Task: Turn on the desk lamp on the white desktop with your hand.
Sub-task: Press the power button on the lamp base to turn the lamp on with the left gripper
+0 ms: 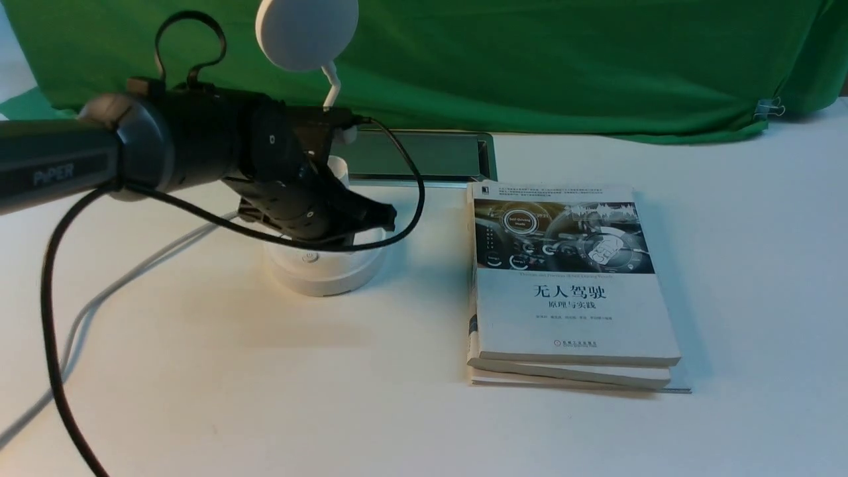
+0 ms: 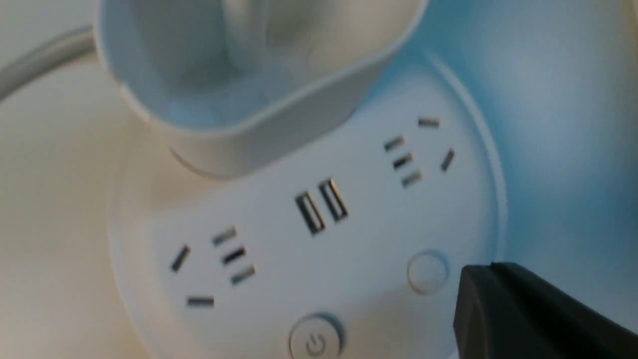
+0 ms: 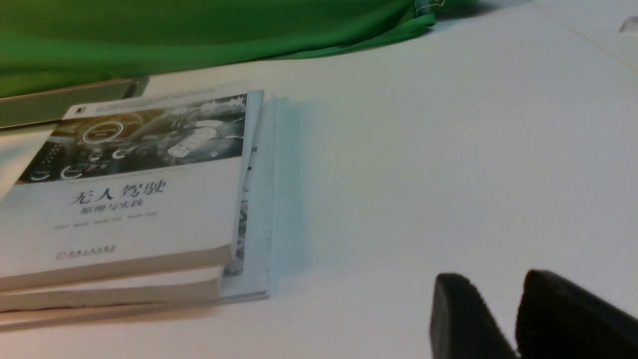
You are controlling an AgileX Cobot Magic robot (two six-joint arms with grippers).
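You've got the left black pincer (image 1: pixel 379 216) over the white disc-head desk lamp (image 1: pixel 324 275) base on the white surface (image 1: pixel 199 371). It's fully shut, and it holds nothing. The round power-symbol button (image 2: pixel 315 341) sits just beside its tip.

A stack of books (image 1: pixel 571 291) is seen lying flat, edges slightly staggered, the top cover printed with a dashboard photo and a Chinese title. Behind it a green cloth (image 1: pixel 530 59) is draped, and a metal clip (image 1: pixel 768 108) is spotted at its right corner.
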